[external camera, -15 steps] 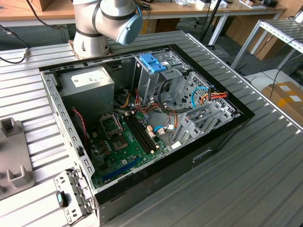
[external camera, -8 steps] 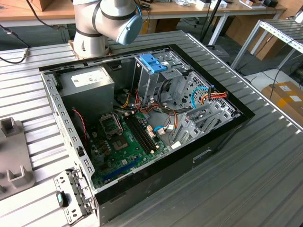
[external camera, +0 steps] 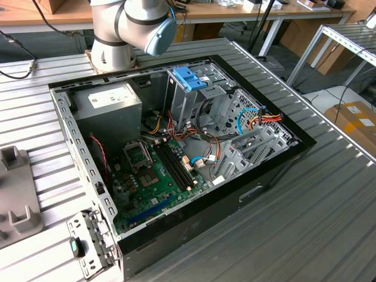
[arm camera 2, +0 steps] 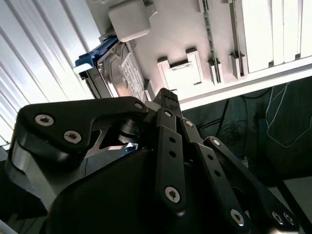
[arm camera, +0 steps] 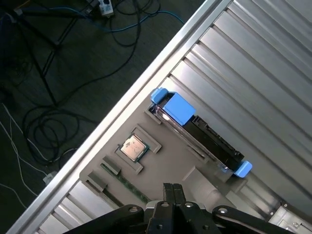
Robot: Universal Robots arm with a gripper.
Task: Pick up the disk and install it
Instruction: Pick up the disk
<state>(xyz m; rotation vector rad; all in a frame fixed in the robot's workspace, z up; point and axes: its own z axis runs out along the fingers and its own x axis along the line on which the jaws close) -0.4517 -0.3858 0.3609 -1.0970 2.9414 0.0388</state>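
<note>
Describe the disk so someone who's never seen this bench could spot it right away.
Find the ribbed metal table, then the flat grey fixture plate near its edge. The disk stands on edge there, a dark slab in light-blue rails; the square chip beside it lies flat and has no blue.

Exterior view's evenly lit, soft shadows inside the case [external camera: 69, 132]. In the second wrist view the desk [arm camera 2: 34, 58] glares white and the hand [arm camera 2: 165, 97] sits dark.
</note>
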